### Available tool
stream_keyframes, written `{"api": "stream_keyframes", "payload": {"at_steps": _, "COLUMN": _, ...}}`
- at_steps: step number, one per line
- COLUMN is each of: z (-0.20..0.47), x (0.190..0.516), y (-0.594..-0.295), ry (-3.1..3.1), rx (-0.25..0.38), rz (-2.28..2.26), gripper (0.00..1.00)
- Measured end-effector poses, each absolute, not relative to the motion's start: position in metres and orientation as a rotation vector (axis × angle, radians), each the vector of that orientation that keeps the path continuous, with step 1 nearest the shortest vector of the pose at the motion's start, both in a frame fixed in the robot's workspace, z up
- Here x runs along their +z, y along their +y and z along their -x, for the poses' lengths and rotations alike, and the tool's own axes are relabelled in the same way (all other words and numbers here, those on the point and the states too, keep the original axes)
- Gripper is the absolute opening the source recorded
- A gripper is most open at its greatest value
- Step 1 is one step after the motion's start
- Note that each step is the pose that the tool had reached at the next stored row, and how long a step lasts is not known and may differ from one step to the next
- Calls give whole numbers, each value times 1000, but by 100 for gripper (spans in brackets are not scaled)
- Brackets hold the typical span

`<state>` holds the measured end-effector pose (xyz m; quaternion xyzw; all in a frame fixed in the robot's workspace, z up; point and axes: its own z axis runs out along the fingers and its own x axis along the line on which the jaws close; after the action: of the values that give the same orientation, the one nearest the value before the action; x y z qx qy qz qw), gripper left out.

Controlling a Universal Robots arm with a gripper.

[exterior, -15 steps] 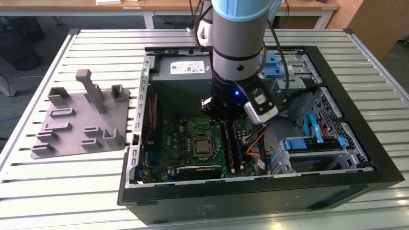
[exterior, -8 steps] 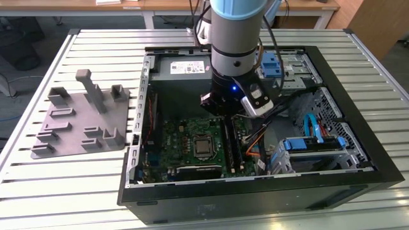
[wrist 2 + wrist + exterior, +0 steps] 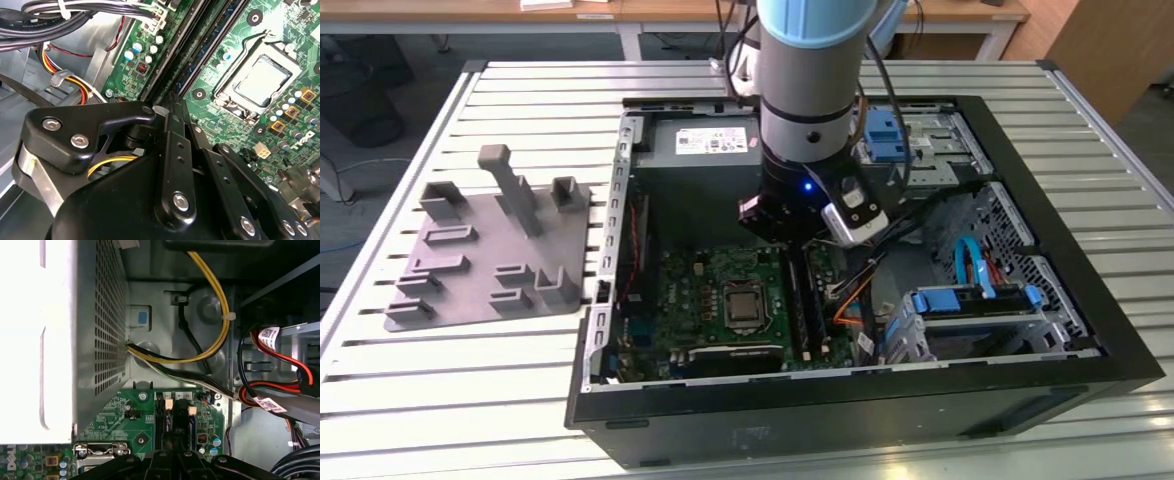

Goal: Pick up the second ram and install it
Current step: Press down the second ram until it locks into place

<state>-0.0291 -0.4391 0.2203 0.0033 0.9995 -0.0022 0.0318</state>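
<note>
Item, the second ram [image 3: 212, 52]: thin blue-green strip, judged to be the one lying edge-on between black slot rails at upper centre of the second wrist view; light, stiff, brittle, best held by its long edges. My gripper [image 3: 172, 102] stood just beside it, jaws drawn together, anything pinched hidden. Computer case [image 3: 854, 400], centre of the exterior view, held motherboard [image 3: 707, 300], cables and drives; grey holder tray [image 3: 494, 250], left, carried no strip.
</note>
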Motion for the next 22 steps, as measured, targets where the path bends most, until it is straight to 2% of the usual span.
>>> {"api": "stream_keyframes", "payload": {"at_steps": 8, "z": 29, "x": 216, "y": -439, "ry": 3078, "rx": -6, "rz": -4, "gripper": 10}}
{"api": "stream_keyframes", "payload": {"at_steps": 14, "z": 29, "x": 225, "y": -439, "ry": 3077, "rx": -5, "rz": -3, "gripper": 10}}
{"api": "stream_keyframes", "payload": {"at_steps": 22, "z": 29, "x": 224, "y": -469, "ry": 3077, "rx": -11, "rz": -3, "gripper": 10}}
